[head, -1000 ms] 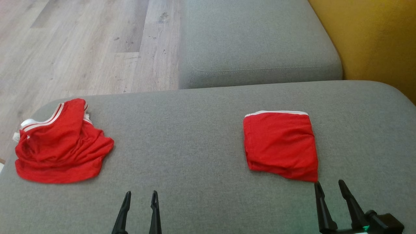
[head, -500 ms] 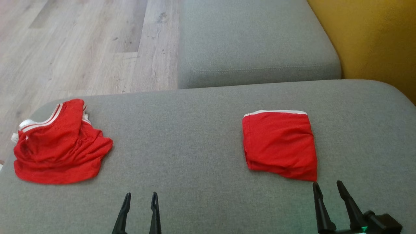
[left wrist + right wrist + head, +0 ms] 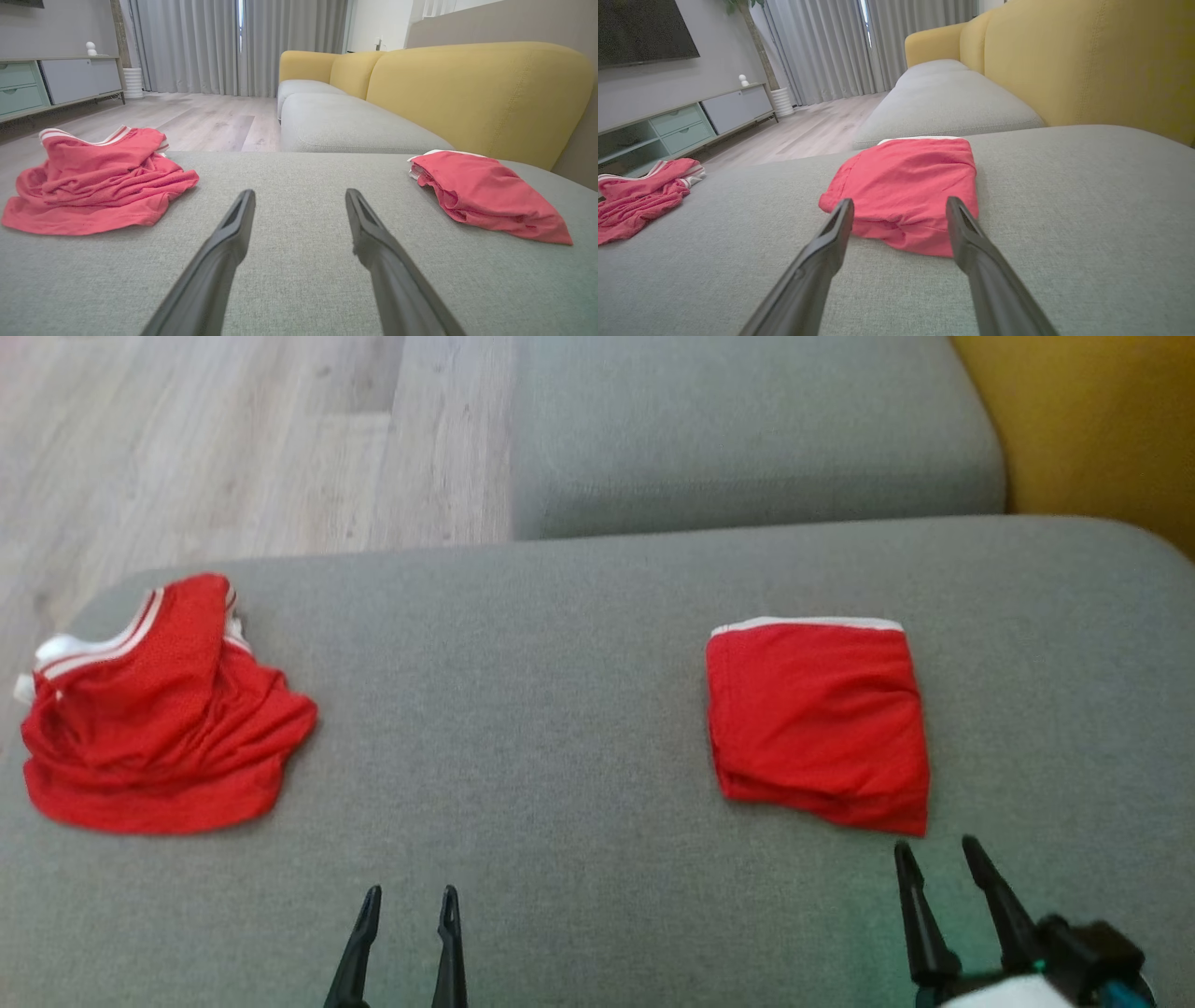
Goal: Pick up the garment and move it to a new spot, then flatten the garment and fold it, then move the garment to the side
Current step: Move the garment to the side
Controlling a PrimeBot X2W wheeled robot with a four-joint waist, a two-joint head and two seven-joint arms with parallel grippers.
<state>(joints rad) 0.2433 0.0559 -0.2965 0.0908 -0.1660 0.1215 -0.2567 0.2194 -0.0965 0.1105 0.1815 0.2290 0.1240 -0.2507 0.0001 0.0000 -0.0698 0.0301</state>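
Note:
A crumpled red garment with white trim (image 3: 154,728) lies at the left end of the grey cushion (image 3: 523,728); the left wrist view has this crumpled garment (image 3: 100,182) at its left. A folded red garment (image 3: 820,719) rests flat on the right, also seen as a folded garment (image 3: 908,186) just past my right fingertips. My left gripper (image 3: 411,894) hovers open near the cushion's front middle, holding nothing. My right gripper (image 3: 934,847) is open just below the folded garment's near right corner, apart from it.
A second grey seat cushion (image 3: 747,429) lies beyond, with the yellow sofa back (image 3: 1092,420) at the right. Wooden floor (image 3: 233,439) drops away past the cushion's left and far edges. A low cabinet (image 3: 691,121) stands across the room.
The whole head picture has shifted up and slightly sideways, so the camera moved. Both garments lie as before. Both grippers stay open in about the same places.

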